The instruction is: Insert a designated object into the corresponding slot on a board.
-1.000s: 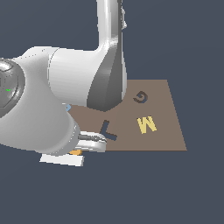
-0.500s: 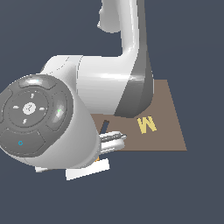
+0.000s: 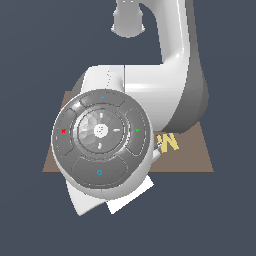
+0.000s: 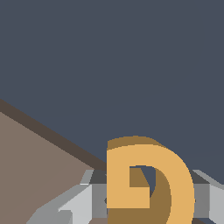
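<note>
Orange letter D (image 4: 148, 183) sits clamped between our gripper (image 4: 146, 199) jaws; we should square it before lowering toward the board (image 4: 39, 153).

Exterior view: the arm's round wrist housing (image 3: 101, 137) fills the frame's centre, hiding most of the board (image 3: 200, 159). Only the board's right edge, lower left corner and part of a yellow letter (image 3: 169, 142) remain visible. Wrist view: the orange D (image 4: 146, 181) sits between the fingers (image 4: 76, 205); open dark space above.
</note>
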